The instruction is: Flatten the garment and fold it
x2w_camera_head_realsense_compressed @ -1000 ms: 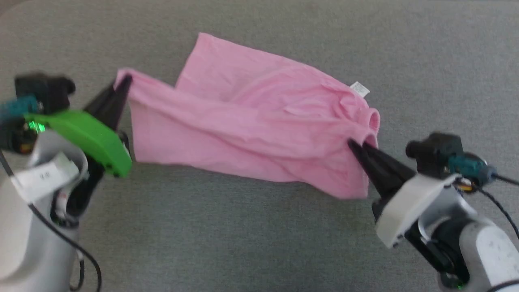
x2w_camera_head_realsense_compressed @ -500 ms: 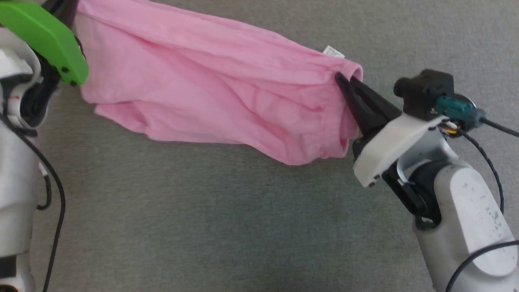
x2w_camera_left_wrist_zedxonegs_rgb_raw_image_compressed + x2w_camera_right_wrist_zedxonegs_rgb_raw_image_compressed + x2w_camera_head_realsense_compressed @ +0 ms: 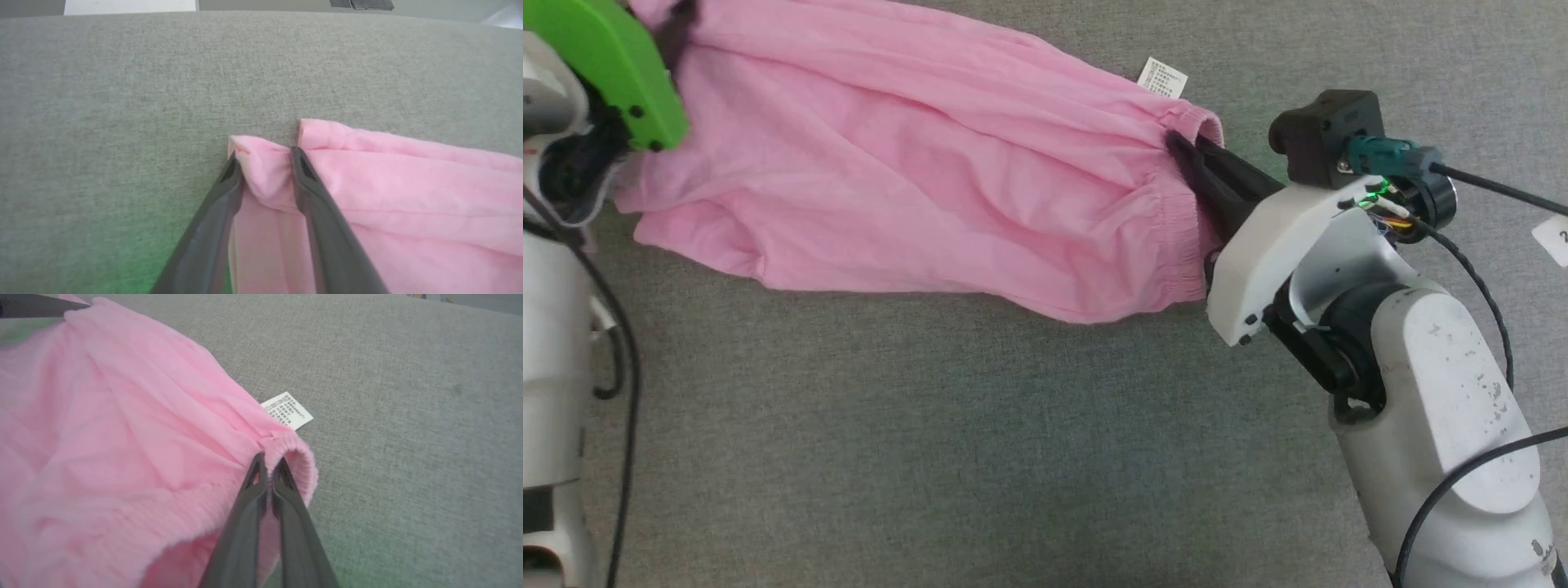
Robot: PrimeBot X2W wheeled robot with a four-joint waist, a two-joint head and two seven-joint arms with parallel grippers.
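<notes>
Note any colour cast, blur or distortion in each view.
Head view: sharp, shadow under the light pink cotton shorts. Left wrist view: green glow on the grey fabric surface, far edge bowed. Right wrist view: faint green cast at bottom.

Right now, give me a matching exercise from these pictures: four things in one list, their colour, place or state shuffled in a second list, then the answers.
Things
1. left gripper
2. right gripper
3. label
4. garment

Descriptions
A. white, sticking out beside the waistband
B. pinched shut on the gathered elastic edge
C. releases a plain pink fold, fingers well apart
D. pink, spread between both grippers

Pairs: 1-C, 2-B, 3-A, 4-D
</notes>
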